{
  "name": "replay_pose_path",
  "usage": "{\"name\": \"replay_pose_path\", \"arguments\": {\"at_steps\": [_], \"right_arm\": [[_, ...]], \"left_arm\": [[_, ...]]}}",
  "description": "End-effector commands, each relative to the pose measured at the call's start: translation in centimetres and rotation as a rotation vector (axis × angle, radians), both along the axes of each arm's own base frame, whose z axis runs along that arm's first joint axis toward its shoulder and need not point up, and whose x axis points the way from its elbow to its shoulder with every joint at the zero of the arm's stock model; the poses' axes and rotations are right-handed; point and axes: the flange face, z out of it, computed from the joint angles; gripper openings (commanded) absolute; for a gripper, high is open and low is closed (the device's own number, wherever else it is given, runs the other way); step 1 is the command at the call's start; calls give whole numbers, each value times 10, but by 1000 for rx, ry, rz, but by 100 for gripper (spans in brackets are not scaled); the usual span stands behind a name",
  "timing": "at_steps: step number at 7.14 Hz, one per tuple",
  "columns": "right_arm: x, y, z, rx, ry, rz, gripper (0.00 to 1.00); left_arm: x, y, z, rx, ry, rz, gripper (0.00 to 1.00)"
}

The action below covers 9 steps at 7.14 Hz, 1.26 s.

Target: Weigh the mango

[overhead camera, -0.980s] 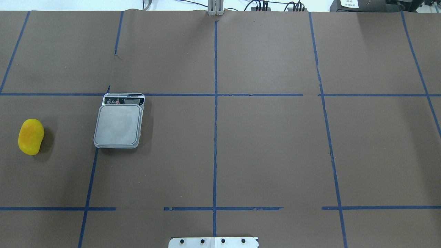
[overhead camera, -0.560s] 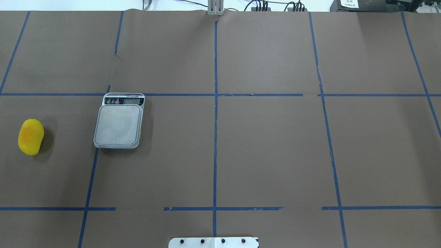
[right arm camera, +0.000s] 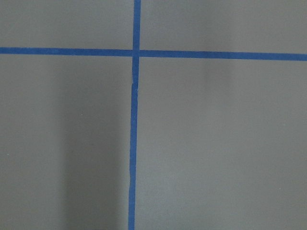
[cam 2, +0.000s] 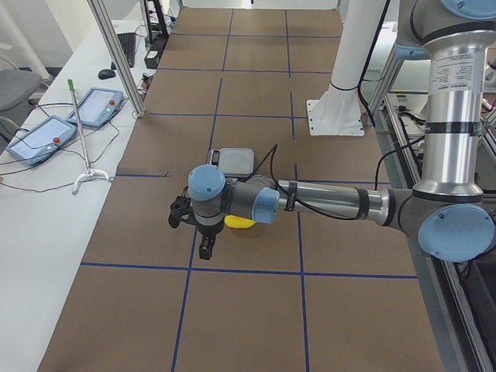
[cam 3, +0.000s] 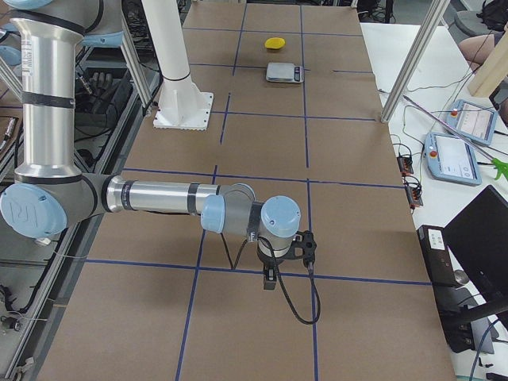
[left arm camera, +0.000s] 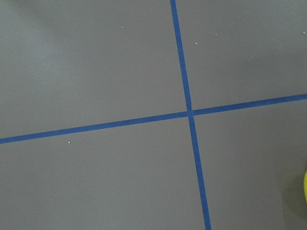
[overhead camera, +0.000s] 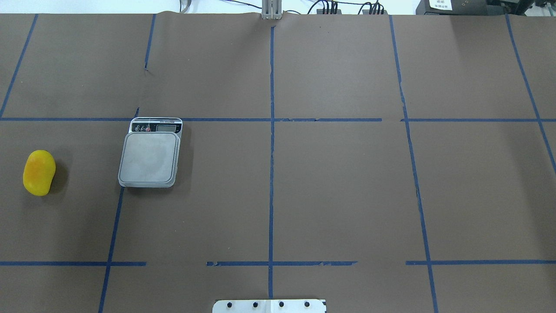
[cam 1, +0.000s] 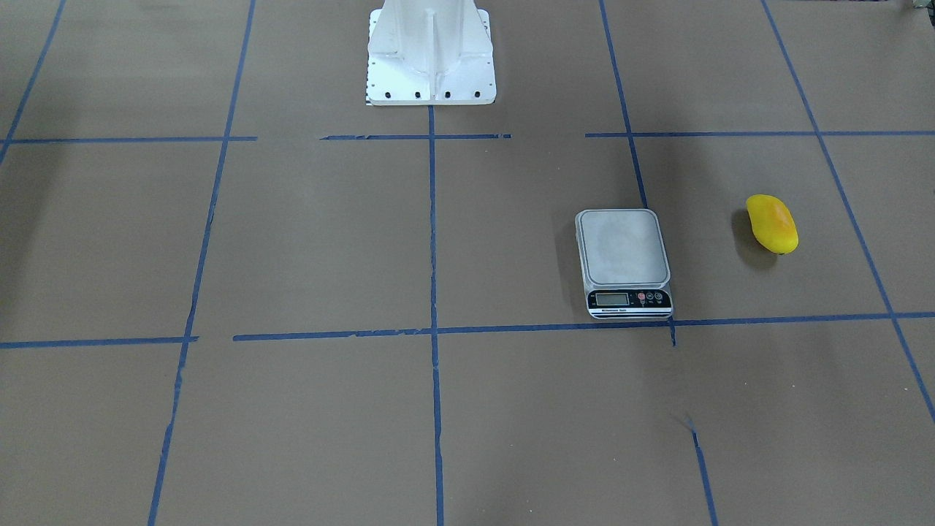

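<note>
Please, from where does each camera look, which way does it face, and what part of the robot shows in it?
Front-facing: across the table, facing the robot; scale, mango, pedestal at top.
Overhead: above the robot's pedestal, looking down; only the pedestal's edge shows.
Exterior left: table's left end, looking along it; left arm near.
Exterior right: table's right end; right arm near.
Wrist cameras: looking down on blue tape; nothing of the robot shows.
Shared: front-facing and overhead both show scale and mango, mirrored.

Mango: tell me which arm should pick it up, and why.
Left, likely. The mango lies on the robot's left half, beside the scale; the left hand hangs near it, its wrist view catching a yellow edge. The right hand is far off.
</note>
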Motion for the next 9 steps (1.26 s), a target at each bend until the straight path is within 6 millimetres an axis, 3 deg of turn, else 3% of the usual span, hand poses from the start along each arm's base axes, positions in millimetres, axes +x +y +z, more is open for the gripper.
{"name": "replay_pose_path", "arguments": {"at_steps": [1,3,6,7,8,9], "right_arm": [[0,0,0,0,0,0,100],[0,0,0,0,0,0,100],[0,1,0,-1,0,0,100],[0,1,0,-1,0,0,100],[0,0,0,0,0,0,100],[0,0,0,0,0,0,100]], "left_arm": [[111,9,-12,-90,27,-25,100],[197,13,-7,-169,-20,-20,100],[224,18,9,-188,-53,15,100],[225,19,10,-190,-53,16,80],[224,20,10,-191,-54,16,47],[221,21,7,-200,-51,-1,0]]}}
